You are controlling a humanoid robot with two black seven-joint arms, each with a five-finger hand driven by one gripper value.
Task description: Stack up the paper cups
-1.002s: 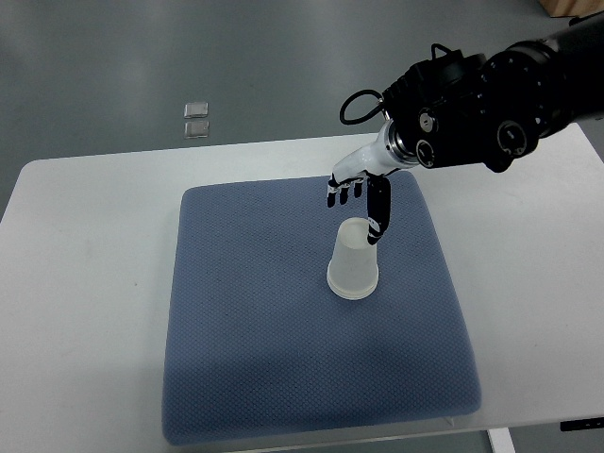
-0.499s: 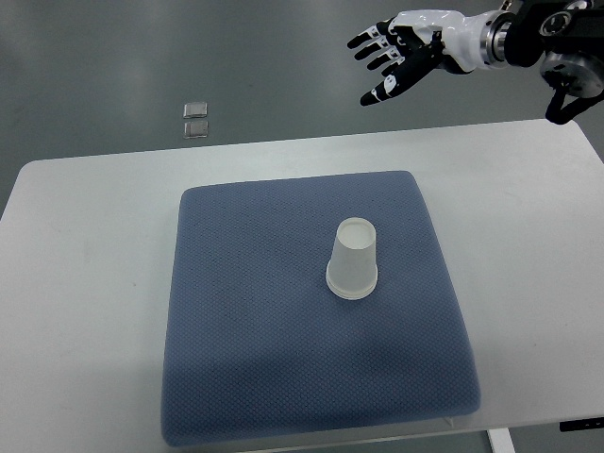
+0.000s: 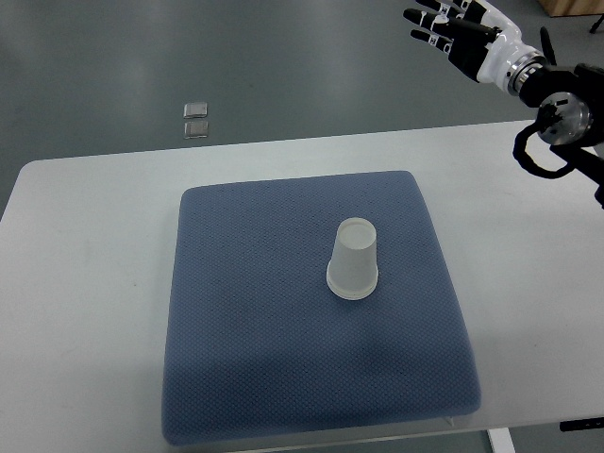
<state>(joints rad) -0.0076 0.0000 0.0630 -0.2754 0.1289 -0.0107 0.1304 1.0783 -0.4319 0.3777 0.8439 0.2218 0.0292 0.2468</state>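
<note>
A whitish paper cup stands upside down on the blue mat, right of the mat's middle; whether it is one cup or a stack I cannot tell. My right hand is raised at the top right corner, far from the cup, its fingers spread and holding nothing. Its arm comes in from the right edge. The left arm does not show.
The mat lies on a white table. Two small clear squares lie on the grey floor beyond the table's far edge. A brown box corner shows at the top right.
My right hand left the cup's top, rose up and back to the right, and now sits higher and farther right. The cup has stayed where it was.
</note>
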